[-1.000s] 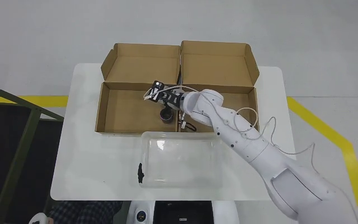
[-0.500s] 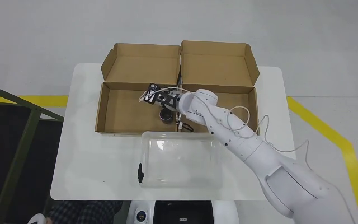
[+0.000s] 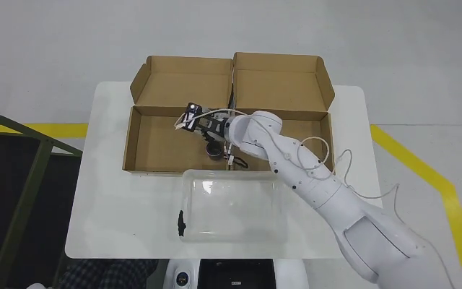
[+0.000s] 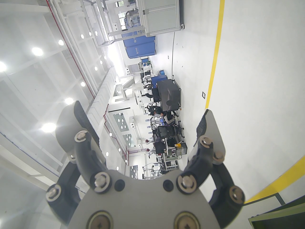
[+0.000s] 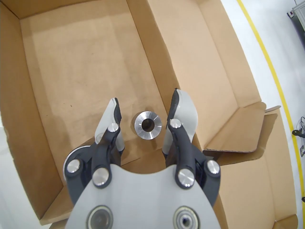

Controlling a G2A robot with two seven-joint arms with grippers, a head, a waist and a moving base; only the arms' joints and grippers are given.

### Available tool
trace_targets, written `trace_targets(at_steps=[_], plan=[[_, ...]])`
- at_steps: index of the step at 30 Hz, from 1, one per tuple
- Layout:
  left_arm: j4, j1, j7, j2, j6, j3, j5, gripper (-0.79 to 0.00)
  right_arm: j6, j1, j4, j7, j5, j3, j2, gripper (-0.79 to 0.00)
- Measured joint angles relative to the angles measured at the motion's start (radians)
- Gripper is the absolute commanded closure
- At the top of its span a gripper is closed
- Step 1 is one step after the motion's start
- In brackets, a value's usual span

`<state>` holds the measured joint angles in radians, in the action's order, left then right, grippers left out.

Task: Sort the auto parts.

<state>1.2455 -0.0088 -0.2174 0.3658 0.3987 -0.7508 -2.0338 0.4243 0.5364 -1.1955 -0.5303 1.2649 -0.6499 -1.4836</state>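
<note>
A short silver metal cylinder (image 3: 214, 149) with a hole through it stands on the floor of the left cardboard box (image 3: 155, 143), near the wall shared with the right box. My right gripper (image 3: 188, 118) hangs over that box, open and empty. In the right wrist view the cylinder (image 5: 148, 125) lies below and between the spread fingers of the right gripper (image 5: 145, 100), untouched. A black part (image 3: 242, 162) lies in the left cardboard box. Another small black part (image 3: 180, 223) sits at the left end of the clear plastic tray (image 3: 232, 208). My left gripper (image 4: 143, 110) is open, empty, facing the room.
Both boxes stand side by side at the back of the white table (image 3: 108, 202) with their lids folded back. The clear tray sits in front of them. The left box floor (image 5: 78, 55) is bare apart from the cylinder and a round black part.
My right gripper has drifted left over the left box, away from the shared wall. My right gripper has just let go of the cylinder into the box.
</note>
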Motion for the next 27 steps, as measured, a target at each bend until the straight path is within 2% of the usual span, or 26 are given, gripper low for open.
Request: trace_targets(at_steps=[9,16,20,27], plan=[[0.0,0.0,0.0,0.0,0.0,0.0,0.0,-0.785,0.062,0.172,-0.282,-0.015,0.047,-0.152,0.069,-0.511],[0.0,0.0,0.0,0.0,0.0,0.0,0.0,-0.785,0.116,0.321,-0.465,-0.006,0.089,-0.292,0.118,-0.69],[0.0,0.0,0.0,0.0,0.0,0.0,0.0,-0.785,0.14,0.394,-0.53,0.013,0.094,-0.368,0.139,-0.748],[0.0,0.0,0.0,0.0,0.0,0.0,0.0,-0.785,0.188,0.531,-0.636,0.095,0.111,-0.518,0.176,-0.785]])
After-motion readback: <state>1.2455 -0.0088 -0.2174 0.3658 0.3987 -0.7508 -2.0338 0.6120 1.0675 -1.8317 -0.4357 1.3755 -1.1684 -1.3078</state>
